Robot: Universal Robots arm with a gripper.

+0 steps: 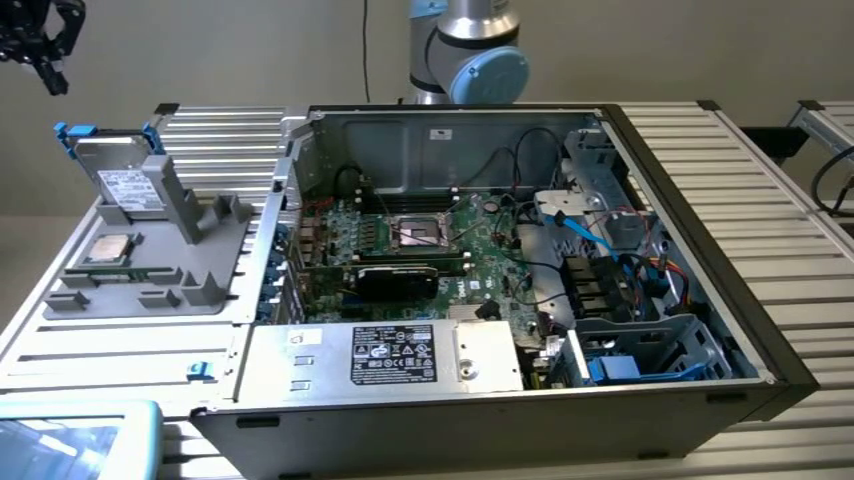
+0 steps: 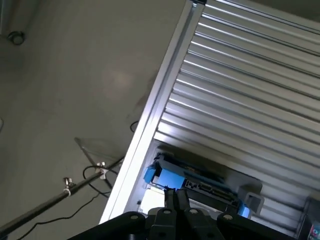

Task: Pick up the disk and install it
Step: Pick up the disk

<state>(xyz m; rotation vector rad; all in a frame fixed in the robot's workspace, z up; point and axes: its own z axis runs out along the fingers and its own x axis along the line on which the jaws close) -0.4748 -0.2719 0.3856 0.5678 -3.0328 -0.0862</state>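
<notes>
The disk (image 1: 123, 168), a silver drive with a white label in a blue carrier, stands on edge in a grey holder (image 1: 174, 260) at the exterior view's left. My gripper (image 1: 51, 72) hangs high above and slightly left of it, well apart from it. In the wrist view the gripper (image 2: 175, 196) is shut with nothing between its fingers. The disk's blue carrier (image 2: 172, 177) lies just beyond the fingertips in that view, on the ribbed metal table (image 2: 240, 90).
An open computer case (image 1: 694, 200) fills the middle, with motherboard (image 1: 427, 240), cables and a blue-lined drive bay (image 1: 641, 350) at its front right. A square silver chip (image 1: 110, 248) sits on the grey holder. The arm's base (image 1: 467, 50) stands behind the case.
</notes>
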